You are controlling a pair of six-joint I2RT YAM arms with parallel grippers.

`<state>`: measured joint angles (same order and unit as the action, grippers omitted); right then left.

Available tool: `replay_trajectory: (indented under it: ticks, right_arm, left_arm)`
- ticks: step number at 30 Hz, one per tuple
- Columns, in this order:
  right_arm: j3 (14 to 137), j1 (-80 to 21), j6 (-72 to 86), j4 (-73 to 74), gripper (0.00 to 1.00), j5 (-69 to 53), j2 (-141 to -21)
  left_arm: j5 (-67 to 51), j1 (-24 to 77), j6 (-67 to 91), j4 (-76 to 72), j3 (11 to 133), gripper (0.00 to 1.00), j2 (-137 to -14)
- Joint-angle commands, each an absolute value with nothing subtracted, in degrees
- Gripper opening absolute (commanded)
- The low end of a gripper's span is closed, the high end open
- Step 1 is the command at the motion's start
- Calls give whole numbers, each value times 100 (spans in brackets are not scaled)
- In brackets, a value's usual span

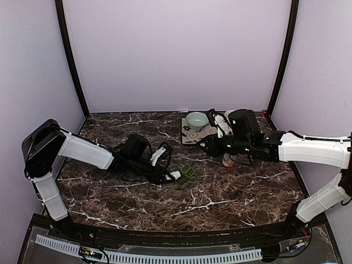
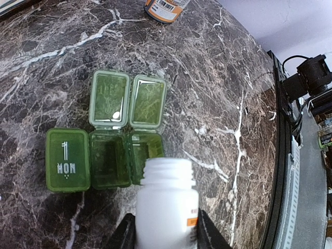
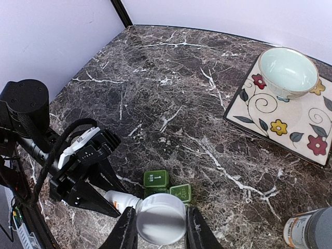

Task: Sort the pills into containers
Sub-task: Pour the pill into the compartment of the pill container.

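The dark marble counter [image 1: 231,192], veined white, sits between plain lilac walls [image 1: 176,55] with black corner posts [image 1: 70,60]. The green organiser [image 2: 109,161] lies near its centre, two lids up and MON shut. The left pincer [image 2: 166,231] grasps an uncapped white bottle [image 2: 167,199] at the organiser's left. The right pincer [image 3: 160,233] clenches a round white cap [image 3: 161,220]. A flowered plate [image 3: 306,122] rests toward 1 o'clock.

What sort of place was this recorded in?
Probably a lab robot test cell, not a home: a marble-pattern tabletop boxed in by plain lilac walls, two arms mounted at its near edge, and a slotted cable duct along the front.
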<state>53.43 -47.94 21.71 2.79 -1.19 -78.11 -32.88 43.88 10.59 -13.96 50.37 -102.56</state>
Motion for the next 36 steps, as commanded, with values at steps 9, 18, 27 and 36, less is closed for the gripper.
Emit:
replay_trajectory:
  ticks: [9,18,27,36]
  right_arm:
    - [5412,-4769,2134,125,0,-26,-7822]
    - [5432,-4766,2123,134,0,-26,-7840]
    - [5448,-4770,2109,147,0,-35,-7846]
    - [5449,-4771,2100,140,0,-44,-7850]
  left_arm:
    - [-3387,4333,841,-1223,5212,0,-10326]
    - [-3452,4333,750,-967,5374,0,-10428]
    - [-3462,4358,658,-683,5535,0,-10485]
    - [-3359,4444,516,-293,5764,0,-10579]
